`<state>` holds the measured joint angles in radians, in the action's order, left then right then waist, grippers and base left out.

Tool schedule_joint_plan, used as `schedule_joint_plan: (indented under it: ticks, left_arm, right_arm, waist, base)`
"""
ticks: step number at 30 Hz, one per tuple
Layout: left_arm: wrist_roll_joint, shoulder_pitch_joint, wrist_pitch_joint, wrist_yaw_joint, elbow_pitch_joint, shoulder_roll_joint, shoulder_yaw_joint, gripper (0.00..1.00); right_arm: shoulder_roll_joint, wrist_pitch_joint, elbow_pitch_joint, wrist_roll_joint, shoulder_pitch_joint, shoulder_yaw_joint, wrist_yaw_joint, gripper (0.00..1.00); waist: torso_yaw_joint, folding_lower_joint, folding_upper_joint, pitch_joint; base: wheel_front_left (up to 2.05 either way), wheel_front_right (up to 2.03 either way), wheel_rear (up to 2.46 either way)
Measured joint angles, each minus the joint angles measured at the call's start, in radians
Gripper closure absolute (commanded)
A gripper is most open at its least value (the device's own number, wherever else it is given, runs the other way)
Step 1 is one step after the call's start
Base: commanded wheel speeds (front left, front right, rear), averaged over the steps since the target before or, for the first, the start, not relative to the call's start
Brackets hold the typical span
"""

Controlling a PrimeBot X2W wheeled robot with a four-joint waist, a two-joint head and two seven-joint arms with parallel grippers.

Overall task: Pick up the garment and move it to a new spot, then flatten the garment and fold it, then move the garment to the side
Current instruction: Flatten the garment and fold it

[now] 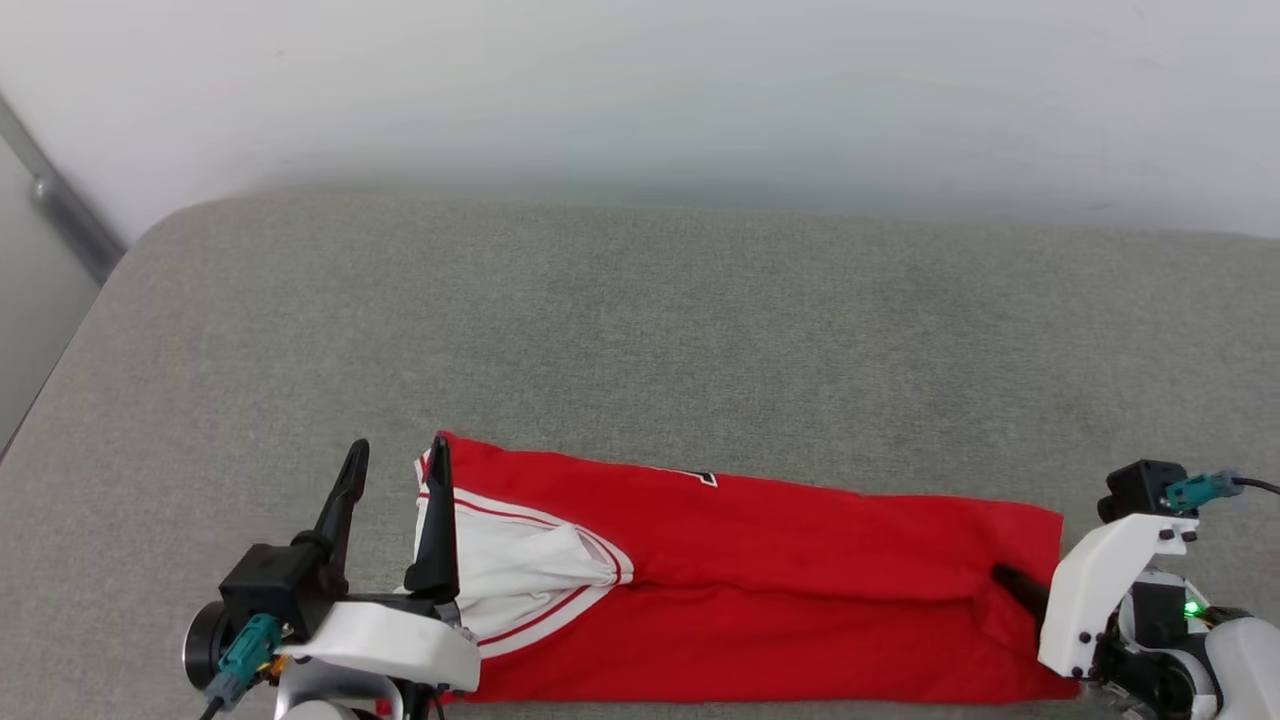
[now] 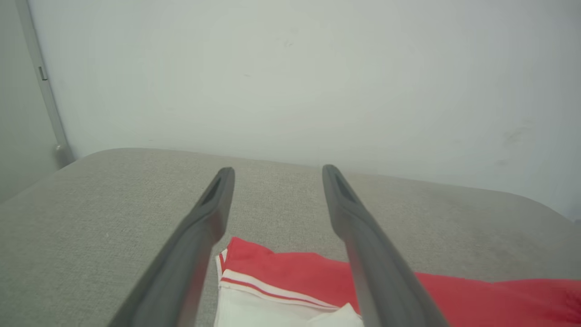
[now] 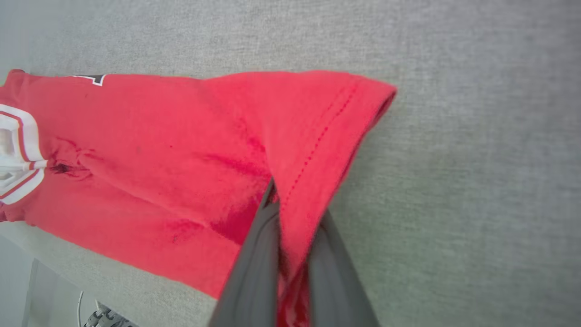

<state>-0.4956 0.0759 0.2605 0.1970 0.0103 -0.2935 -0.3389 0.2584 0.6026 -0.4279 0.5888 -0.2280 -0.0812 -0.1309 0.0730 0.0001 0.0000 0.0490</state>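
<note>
Garment (image 1: 760, 560): folded into a long red strip, flat on the grey cushion (image 1: 640, 330), along the cushion's near edge. Right gripper (image 3: 295, 218), cushion near-right: fingers clamped on the red hem. Left gripper (image 1: 398, 455), cushion near-left: fingers spread, holding nothing. Risk: pulling from the clamped end alone would likely drag the strip askew and spill the fold, since the other end is free.

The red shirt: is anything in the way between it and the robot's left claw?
No, nothing visible is. The left gripper is open right at the garment's white-sleeve end, with bare grey cushion around it. The right gripper pinches the other end.
</note>
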Motion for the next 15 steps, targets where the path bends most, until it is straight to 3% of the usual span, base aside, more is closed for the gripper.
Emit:
schedule_joint_plan:
  ticks: [5,10,15]
  left_arm:
    - [0.004,-0.025,0.001,-0.007,0.009,0.007,0.009,0.0]
    - [0.008,-0.032,0.001,-0.016,0.018,0.01,0.007,0.0]
    - [0.008,-0.038,0.002,-0.02,0.026,0.014,0.01,0.0]
  right_arm:
    - [0.035,-0.012,0.002,-0.006,0.005,0.059,0.0,1.0]
    - [0.056,-0.018,0.003,-0.028,0.033,0.216,0.0,1.0]
    - [0.01,0.037,0.037,-0.034,0.067,0.396,0.0,1.0]
  waist:
    - [-0.038,0.0,0.0,-0.024]
    - [-0.069,0.0,0.0,-0.039]
    - [-0.091,0.0,0.0,-0.049]
  base:
    - [0.0,0.0,0.0]
    - [0.0,0.0,0.0]
    - [0.0,0.0,0.0]
